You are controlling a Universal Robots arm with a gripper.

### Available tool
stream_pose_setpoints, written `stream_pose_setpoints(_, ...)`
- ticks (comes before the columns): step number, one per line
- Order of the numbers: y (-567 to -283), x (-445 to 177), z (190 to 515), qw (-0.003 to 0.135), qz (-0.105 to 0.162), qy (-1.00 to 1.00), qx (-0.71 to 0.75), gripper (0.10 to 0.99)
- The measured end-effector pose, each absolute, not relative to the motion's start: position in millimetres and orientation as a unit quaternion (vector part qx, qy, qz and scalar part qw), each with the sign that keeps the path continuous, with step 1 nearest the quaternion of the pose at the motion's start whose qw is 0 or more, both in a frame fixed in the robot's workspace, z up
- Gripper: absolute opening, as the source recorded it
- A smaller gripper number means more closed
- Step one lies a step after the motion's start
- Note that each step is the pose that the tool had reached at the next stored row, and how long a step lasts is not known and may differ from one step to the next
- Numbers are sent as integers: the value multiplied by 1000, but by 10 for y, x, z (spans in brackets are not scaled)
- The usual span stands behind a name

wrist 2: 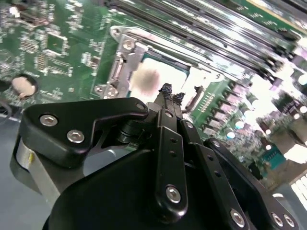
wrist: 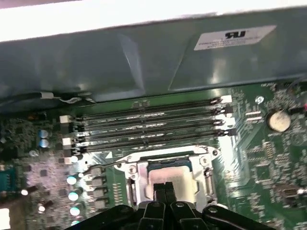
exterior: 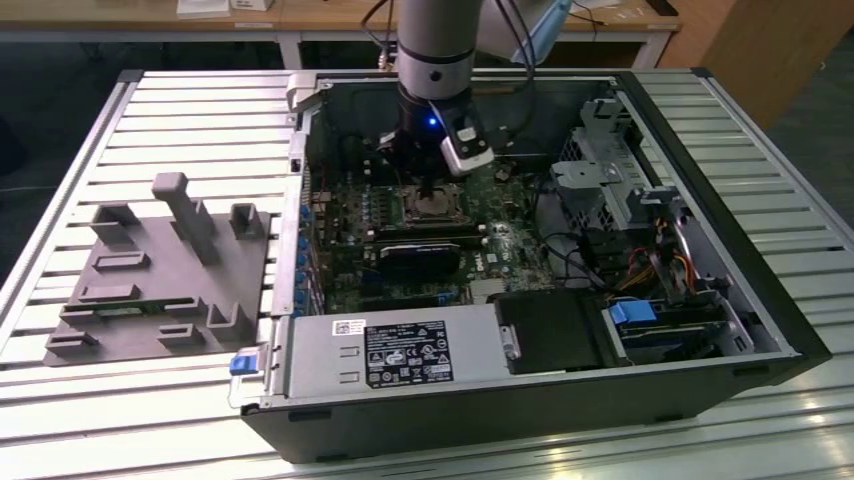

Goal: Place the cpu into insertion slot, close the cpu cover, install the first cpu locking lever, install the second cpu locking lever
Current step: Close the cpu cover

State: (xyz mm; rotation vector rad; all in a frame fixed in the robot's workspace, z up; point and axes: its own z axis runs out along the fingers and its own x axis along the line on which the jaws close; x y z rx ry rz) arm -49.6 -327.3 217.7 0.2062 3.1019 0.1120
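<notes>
Grey fixture block (exterior: 160, 270) at the exterior view's left; rightward, inside the open case (exterior: 534, 410), the gripper (wrist 2: 169, 92), jaws pressed together, hovers above the cpu (wrist: 181, 177) seated in the insertion slot (wrist: 207, 175); an off-centre descent may scratch it

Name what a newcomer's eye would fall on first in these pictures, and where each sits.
The open computer case lies on a slatted table, with the arm reaching down into it. Its gripper hangs, fingers together, over the pale cpu, framed by the silvery cpu cover beside four long memory slots. A grey fixture lies at the exterior view's left.
</notes>
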Motion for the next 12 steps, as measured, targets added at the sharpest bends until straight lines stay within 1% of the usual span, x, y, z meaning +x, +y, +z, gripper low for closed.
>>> stream_pose_setpoints(2,-3273,-496,2176,26,37,997,57,106)
stream_pose_setpoints(5,-3273,-498,2176,37,37,997,50,106)
stream_pose_setpoints(12,-3273,-498,2228,38,33,997,51,106)
